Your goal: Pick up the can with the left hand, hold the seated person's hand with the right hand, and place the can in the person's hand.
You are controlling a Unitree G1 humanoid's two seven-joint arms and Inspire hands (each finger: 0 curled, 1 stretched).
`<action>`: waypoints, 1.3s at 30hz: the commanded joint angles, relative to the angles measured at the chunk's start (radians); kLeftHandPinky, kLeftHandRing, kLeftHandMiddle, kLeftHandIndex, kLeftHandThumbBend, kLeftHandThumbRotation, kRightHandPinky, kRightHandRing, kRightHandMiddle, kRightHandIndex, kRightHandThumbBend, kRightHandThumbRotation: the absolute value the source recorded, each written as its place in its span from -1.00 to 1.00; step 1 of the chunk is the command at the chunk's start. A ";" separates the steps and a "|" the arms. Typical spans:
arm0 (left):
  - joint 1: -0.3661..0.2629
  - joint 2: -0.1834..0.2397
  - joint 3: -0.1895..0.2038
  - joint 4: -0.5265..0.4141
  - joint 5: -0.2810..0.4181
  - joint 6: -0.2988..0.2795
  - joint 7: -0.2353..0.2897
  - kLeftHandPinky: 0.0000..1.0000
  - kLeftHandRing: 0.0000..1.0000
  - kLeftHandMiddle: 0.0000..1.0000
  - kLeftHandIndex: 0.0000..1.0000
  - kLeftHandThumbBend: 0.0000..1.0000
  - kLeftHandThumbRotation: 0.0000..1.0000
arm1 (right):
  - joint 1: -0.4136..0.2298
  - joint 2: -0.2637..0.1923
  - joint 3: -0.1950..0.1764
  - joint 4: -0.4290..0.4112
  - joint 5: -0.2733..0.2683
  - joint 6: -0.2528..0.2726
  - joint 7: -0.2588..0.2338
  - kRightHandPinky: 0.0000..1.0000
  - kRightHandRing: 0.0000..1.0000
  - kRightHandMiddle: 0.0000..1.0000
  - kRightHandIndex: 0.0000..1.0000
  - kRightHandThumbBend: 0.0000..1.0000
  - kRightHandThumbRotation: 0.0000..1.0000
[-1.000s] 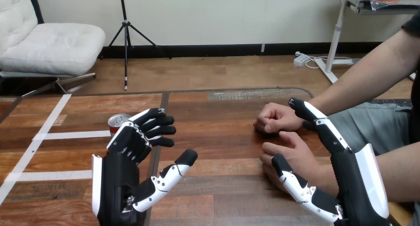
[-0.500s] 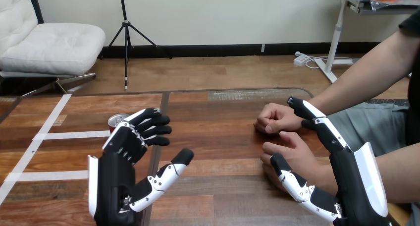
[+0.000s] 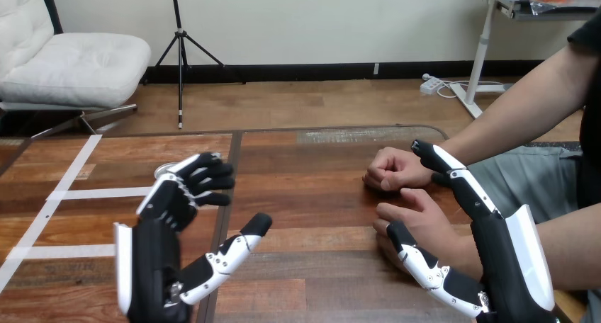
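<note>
Hovering over the wooden table [image 3: 312,167], the robot's left hand [image 3: 152,248] has its fingers loosely bent and its thumb stuck out wide, gripping nothing. The can [image 3: 163,169] stands just behind those fingers, so from here I catch little more than a sliver of its silver top, and I cannot tell whether the fingertips touch it. Well to the right of the can, the right hand [image 3: 507,259] is spread, its fingers [image 3: 453,178] straight and not closed on anything. The person's open hand [image 3: 418,217] lies between those fingers and the thumb [image 3: 418,263]. The person's fist [image 3: 390,168] rests on the table, level with the can and far to its right.
</note>
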 commanded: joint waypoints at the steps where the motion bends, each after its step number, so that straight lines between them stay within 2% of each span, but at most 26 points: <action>1: 0.021 -0.045 0.035 0.006 0.025 -0.047 0.040 0.19 0.35 0.42 0.43 0.50 -0.84 | -0.061 -0.006 -0.003 -0.003 0.006 -0.013 -0.011 0.65 0.73 0.76 0.74 -0.18 -0.35; 8: -0.009 -0.031 0.074 0.033 0.076 -0.066 0.092 0.37 0.52 0.57 0.55 0.47 -0.77 | -0.066 -0.008 -0.002 0.007 0.012 -0.023 -0.011 0.66 0.74 0.76 0.75 -0.18 -0.34; 15: -0.034 -0.012 0.120 0.039 0.164 -0.033 0.162 0.50 0.64 0.68 0.65 0.45 -0.71 | -0.067 -0.010 -0.002 0.007 0.011 -0.022 -0.010 0.67 0.74 0.77 0.75 -0.18 -0.34; 24: -0.068 0.019 0.158 0.048 0.248 0.013 0.233 0.68 0.79 0.82 0.79 0.44 -0.66 | -0.067 -0.010 -0.001 0.007 0.013 -0.021 -0.008 0.66 0.74 0.77 0.75 -0.18 -0.34; 39: -0.128 0.074 0.178 0.051 0.300 0.121 0.288 0.78 0.85 0.90 0.87 0.55 -0.47 | -0.068 -0.013 0.002 0.013 0.018 -0.027 -0.006 0.68 0.75 0.78 0.76 -0.17 -0.33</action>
